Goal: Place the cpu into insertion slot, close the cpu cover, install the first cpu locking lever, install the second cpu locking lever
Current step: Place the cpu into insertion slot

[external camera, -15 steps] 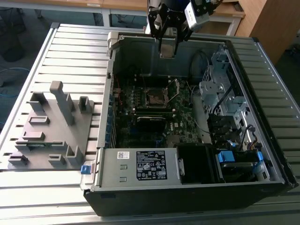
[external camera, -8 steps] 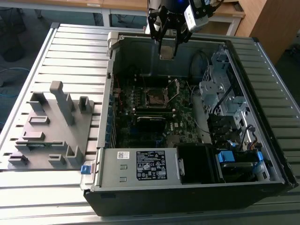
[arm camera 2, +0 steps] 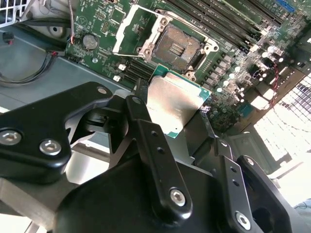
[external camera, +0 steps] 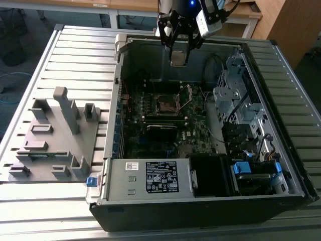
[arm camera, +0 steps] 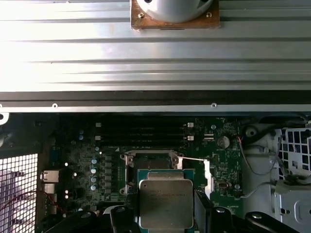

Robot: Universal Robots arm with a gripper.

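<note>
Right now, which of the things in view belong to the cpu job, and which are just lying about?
Job:
cpu, clamped in the jaws
slot, bare
cover, swung open

Lying about:
grey fixture tray
power supply
drive cage
memory slots
coin cell

We see the cpu (arm camera: 165, 203) dull silver-grey on top, green at its edge; the claw (arm camera 2: 172, 109) is black; the insertion slot (arm camera 2: 182, 46) shows a dark pin-grid with a silvery rim; the cpu cover (arm camera 2: 124, 29) is silvery; the motherboard (arm camera: 221, 162) is green; the counter (external camera: 75, 55) is pale grey, ribbed in parallel slats.
</note>
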